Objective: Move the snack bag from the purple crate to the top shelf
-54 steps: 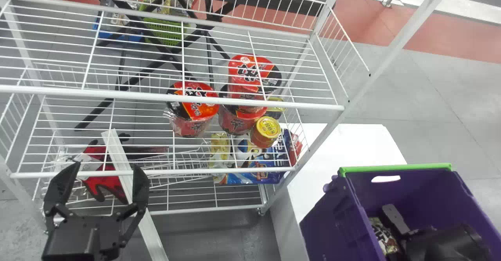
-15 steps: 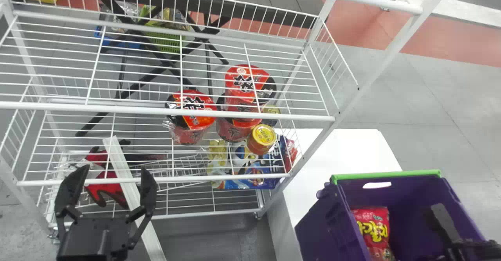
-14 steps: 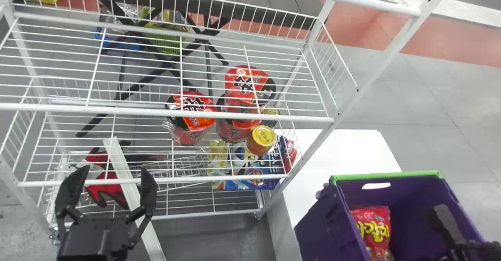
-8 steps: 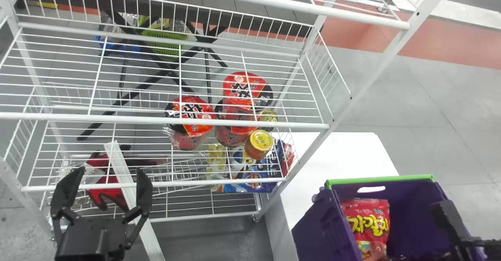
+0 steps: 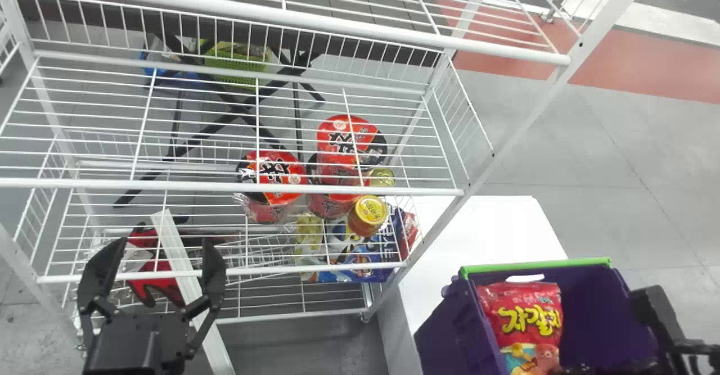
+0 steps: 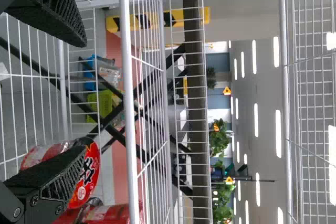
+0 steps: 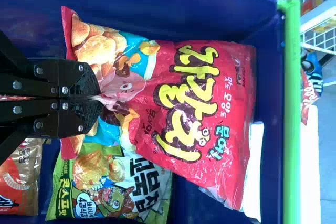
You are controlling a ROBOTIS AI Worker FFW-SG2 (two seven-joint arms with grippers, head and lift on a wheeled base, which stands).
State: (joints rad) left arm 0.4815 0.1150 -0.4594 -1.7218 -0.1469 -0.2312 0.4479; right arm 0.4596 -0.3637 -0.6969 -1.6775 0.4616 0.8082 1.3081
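A: "What changes here?"

B: "The snack bag [image 5: 523,313] rises in the purple crate [image 5: 602,307], baring more of its red front than a second ago, while the wire racks slide down the head view and more of an upper shelf [image 5: 281,17] enters."

A: "And the grip?"

B: "The right gripper [image 7: 98,98] presses its fingers together on the bag's film, low on the printed front. The lift seems under way, but the bag remains within the crate's walls; the left gripper [image 5: 164,243] is rising before the racks, fingers spread."

A: "What is it made of?"

B: "Glossy, puffed film, pillow-shaped, creased at the pinch. The crate is smooth, boxy plastic; the shelf, thin white wire. A small hold on slick film could slip, so the bag likely needs a steady rise over the rim before any swing shelfward."
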